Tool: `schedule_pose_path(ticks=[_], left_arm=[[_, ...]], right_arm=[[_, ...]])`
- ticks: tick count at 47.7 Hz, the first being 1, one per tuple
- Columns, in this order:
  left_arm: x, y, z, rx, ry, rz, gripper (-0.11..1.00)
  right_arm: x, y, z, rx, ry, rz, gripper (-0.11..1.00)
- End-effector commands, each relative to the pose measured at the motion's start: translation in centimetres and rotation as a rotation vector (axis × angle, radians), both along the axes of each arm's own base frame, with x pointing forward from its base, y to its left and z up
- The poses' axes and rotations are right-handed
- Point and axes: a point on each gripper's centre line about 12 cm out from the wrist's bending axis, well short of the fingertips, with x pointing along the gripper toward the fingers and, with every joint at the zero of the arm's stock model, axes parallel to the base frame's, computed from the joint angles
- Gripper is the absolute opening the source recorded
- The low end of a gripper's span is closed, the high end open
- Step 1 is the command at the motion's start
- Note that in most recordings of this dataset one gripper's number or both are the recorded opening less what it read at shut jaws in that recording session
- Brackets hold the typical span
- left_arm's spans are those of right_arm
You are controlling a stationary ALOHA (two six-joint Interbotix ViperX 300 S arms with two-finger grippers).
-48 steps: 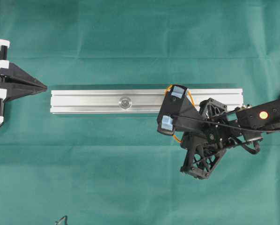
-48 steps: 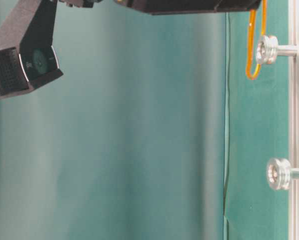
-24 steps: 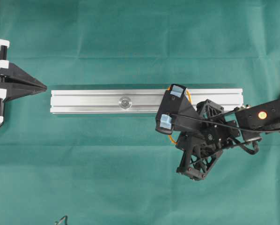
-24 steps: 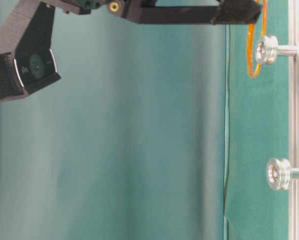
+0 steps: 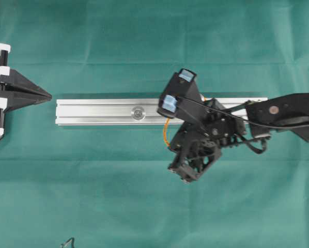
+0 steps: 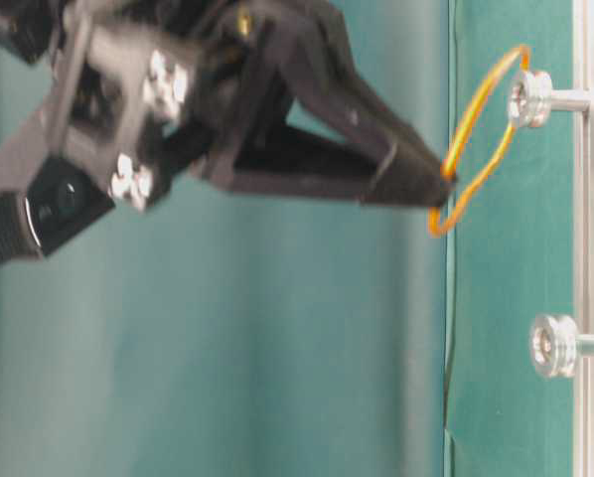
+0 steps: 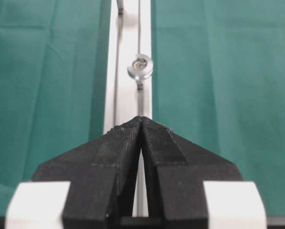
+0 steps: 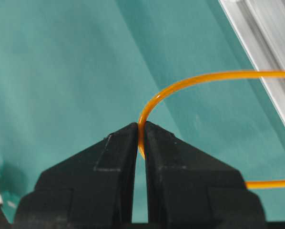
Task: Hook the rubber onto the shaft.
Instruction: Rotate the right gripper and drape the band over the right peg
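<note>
Rail (image 5: 108, 111) lies crosswise at mid-table on the cloth (image 5: 144, 206). One shaft (image 5: 138, 112) stands on the rail left of centre. Left gripper (image 5: 48, 95) sits just off the rail's left end. Right gripper (image 8: 140, 128) hangs over the rail's right half, rubber (image 6: 471, 139) pinched between its jaws; the loop's far end sits at a second shaft (image 6: 530, 98).

green cloth-covered table (image 5: 144, 206); silver aluminium rail (image 5: 97, 112) lying flat across middle.
</note>
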Motion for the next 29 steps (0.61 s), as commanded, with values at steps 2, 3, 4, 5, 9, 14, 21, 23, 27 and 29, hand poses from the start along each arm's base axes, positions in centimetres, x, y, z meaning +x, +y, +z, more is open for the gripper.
schedule_pose_path(ticks=[2, 3, 4, 5, 9, 14, 21, 23, 27, 29], left_arm=[[0.2, 0.0, 1.1, 0.001, -0.029, -0.002, 0.00], [0.2, 0.0, 1.1, 0.000, -0.029, -0.001, 0.00], [0.3, 0.0, 1.1, 0.000, -0.028, -0.001, 0.00], [0.3, 0.0, 1.1, 0.001, -0.028, -0.002, 0.00], [0.2, 0.0, 1.1, 0.001, -0.029, -0.002, 0.00], [0.2, 0.0, 1.1, 0.001, -0.029, -0.002, 0.00], [0.2, 0.0, 1.1, 0.001, -0.029, -0.002, 0.00], [0.2, 0.0, 1.1, 0.001, -0.029, -0.002, 0.00], [0.2, 0.0, 1.1, 0.001, -0.029, -0.002, 0.00], [0.2, 0.0, 1.1, 0.001, -0.029, -0.002, 0.00]], right_arm=[[1.3, -0.5, 1.7, 0.007, -0.056, -0.017, 0.07], [1.6, -0.6, 1.8, 0.008, -0.059, -0.021, 0.07], [1.8, -0.7, 1.7, 0.007, -0.059, -0.023, 0.07], [1.9, -0.8, 1.7, 0.009, -0.061, -0.027, 0.07], [2.7, -1.4, 1.8, 0.009, -0.067, -0.042, 0.07], [3.3, -2.0, 1.7, 0.007, -0.070, -0.056, 0.07], [3.9, -3.0, 1.2, 0.003, -0.068, -0.079, 0.07], [4.0, -3.3, 1.1, 0.003, -0.069, -0.085, 0.07], [4.2, -3.8, 0.8, 0.003, -0.069, -0.098, 0.07], [4.2, -4.1, 0.7, 0.002, -0.068, -0.104, 0.07]])
